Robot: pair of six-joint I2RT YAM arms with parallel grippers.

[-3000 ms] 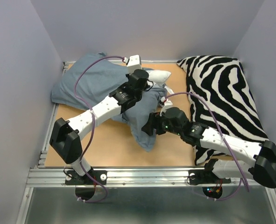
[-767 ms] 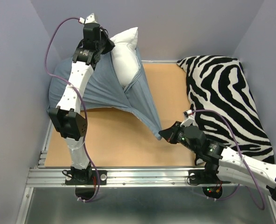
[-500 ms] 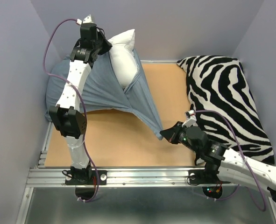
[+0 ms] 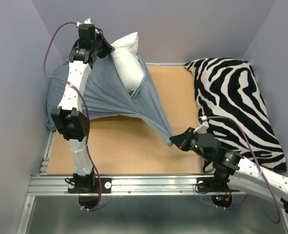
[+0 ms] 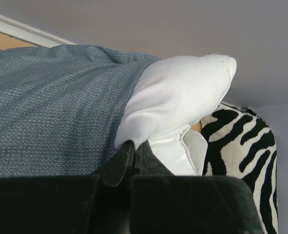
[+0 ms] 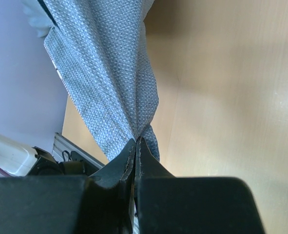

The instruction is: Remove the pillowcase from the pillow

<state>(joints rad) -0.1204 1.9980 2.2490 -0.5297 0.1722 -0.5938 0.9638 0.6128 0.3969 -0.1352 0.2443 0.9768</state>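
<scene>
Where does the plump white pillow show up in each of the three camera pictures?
Top external: upper left of centre, the plump white pillow pokes from the blue-grey fabric pillowcase.
Left wrist: centre right, just above the left gripper.
Right wrist: not in it.
Shared landmark: the pillowcase, seen in all three.

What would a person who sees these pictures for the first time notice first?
The left gripper holds the white pillow raised at the back, just left of centre, half out of the blue-grey pillowcase. The right gripper pinches the pillowcase's stretched corner low near the front. A zebra-striped cushion fills the right side.
</scene>
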